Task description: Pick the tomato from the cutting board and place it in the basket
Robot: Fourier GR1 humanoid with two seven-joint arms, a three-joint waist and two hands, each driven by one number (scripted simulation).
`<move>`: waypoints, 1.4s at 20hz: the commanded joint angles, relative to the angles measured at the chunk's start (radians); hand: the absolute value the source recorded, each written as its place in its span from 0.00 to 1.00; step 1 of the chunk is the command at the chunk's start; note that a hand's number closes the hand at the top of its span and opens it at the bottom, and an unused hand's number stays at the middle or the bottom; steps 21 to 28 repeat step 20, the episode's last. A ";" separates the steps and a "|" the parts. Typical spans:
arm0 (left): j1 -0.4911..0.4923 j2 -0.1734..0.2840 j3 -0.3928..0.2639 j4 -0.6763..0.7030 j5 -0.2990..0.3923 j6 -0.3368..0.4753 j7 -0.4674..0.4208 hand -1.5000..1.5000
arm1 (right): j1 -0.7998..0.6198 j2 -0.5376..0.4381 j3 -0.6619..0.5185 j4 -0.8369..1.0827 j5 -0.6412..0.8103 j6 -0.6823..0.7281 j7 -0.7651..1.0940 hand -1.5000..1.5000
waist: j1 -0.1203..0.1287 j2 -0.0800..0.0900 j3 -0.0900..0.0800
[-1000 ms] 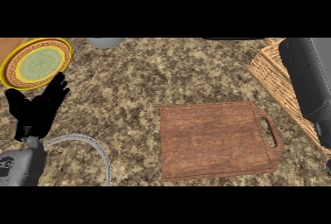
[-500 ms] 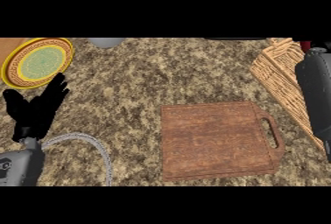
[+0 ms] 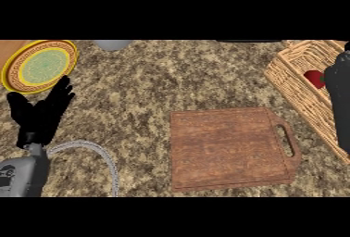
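Note:
The red tomato [image 3: 314, 78] lies inside the wicker basket [image 3: 290, 76] at the right edge, half hidden behind my right hand [image 3: 338, 74]. That hand is a dark shape over the basket, and its fingers do not show. The wooden cutting board [image 3: 229, 148] lies in the middle with nothing on it. My left hand [image 3: 41, 113] rests open at the left, fingers up, beside the plate.
A yellow plate [image 3: 41, 67] with a green centre lies at the back left. A grey round object [image 3: 113, 44] shows at the back edge. A grey cable loop [image 3: 106, 159] lies beside my left forearm.
My right arm has shifted right toward the view's edge over the basket, and the tomato now shows inside the basket. The left hand has not moved.

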 commanded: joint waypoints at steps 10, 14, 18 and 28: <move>0.051 0.022 0.043 0.003 0.007 0.003 -0.013 0.50 | 0.340 0.046 -0.139 -0.652 -0.112 -0.026 0.084 0.00 | -0.053 -0.017 -0.001; 0.046 0.025 0.051 0.041 0.005 0.000 -0.043 0.50 | 0.547 0.086 -0.130 -0.920 -0.251 0.075 0.083 0.00 | -0.073 -0.018 -0.001; 0.025 0.032 0.048 -0.015 0.017 0.003 0.017 0.50 | 0.756 0.109 -0.113 -1.161 -0.364 0.178 0.097 0.00 | -0.077 -0.020 -0.001; 0.044 0.030 0.040 -0.036 0.025 -0.013 0.034 0.50 | 0.857 0.080 -0.145 -1.265 -0.443 0.215 0.093 0.00 | -0.052 -0.014 0.000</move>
